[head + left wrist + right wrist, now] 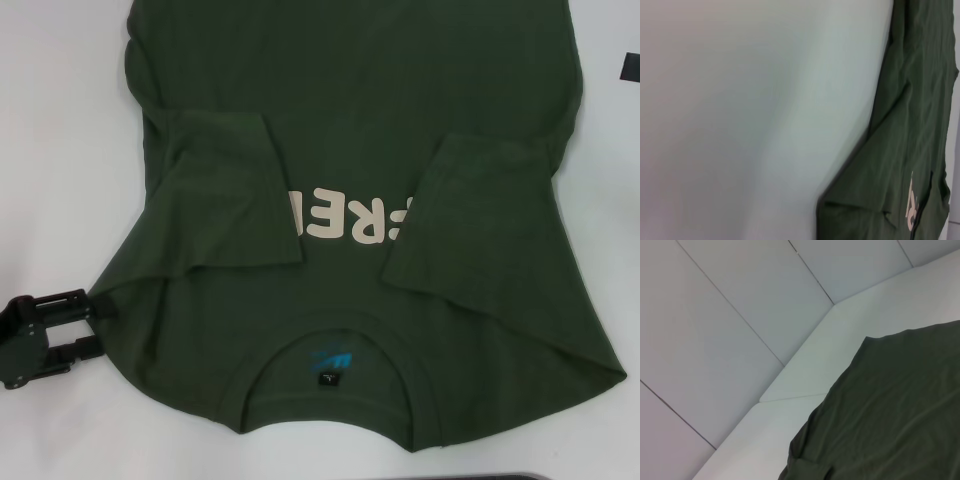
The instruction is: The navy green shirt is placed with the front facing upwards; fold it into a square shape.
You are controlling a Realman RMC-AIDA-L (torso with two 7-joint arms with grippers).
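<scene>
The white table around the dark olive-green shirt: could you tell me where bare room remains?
Bare white table lies at the dark olive-green cotton T-shirt's left edge, above the black left gripper, which crowds the near left corner at the shirt's shoulder. A narrower strip lies along its right edge. The middle is covered.

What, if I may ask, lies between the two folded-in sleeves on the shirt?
In the head view, cream lettering lies between the sleeves on the navy green shirt.

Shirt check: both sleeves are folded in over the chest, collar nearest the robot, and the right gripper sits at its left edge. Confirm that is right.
Not quite: it is the left gripper, not the right, at the left edge of the navy green shirt, as the head view shows. The sleeves are folded in and the collar is nearest the robot.
</scene>
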